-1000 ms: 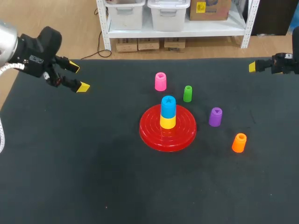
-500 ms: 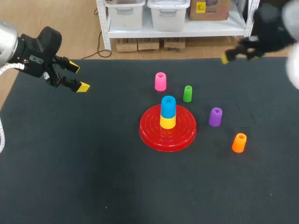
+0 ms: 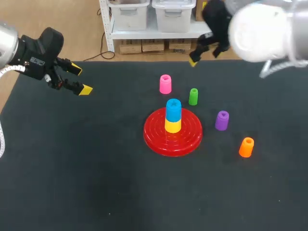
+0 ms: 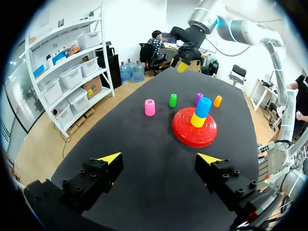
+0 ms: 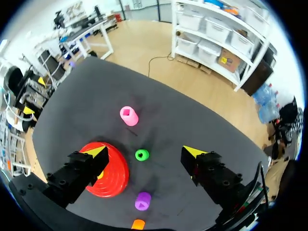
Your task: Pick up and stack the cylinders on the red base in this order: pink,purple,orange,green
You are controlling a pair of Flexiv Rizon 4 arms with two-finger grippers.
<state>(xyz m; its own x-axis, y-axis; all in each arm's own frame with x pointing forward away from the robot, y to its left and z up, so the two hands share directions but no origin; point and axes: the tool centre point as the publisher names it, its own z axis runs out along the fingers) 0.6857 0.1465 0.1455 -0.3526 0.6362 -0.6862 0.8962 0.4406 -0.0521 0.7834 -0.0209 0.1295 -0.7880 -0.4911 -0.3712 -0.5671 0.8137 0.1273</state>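
Observation:
The red base (image 3: 156,137) lies mid-table. Behind it stand the pink cylinder (image 3: 165,83) and the green cylinder (image 3: 193,96). The purple cylinder (image 3: 222,120) and the orange cylinder (image 3: 246,147) are to its right. My right gripper (image 5: 144,153) hangs open and empty high above the table's back part, looking down on the green cylinder (image 5: 141,155), with the pink cylinder (image 5: 128,116) just ahead. In the head view only one of its yellow fingertips (image 3: 194,61) shows clearly. My left gripper (image 3: 77,79) is open and empty above the table's far left corner.
A blue cylinder (image 3: 173,108) sits on a yellow cylinder (image 3: 173,125) at the middle of the base. The black table top (image 3: 86,173) ends at its back edge (image 3: 130,61), just behind the pink cylinder. My right arm's thick white link (image 3: 260,29) looms over the back right.
My right arm has swung from the table's right edge leftward along the back, to above the pink and green cylinders. Its gripper stayed open. The left arm and the cylinders have not moved.

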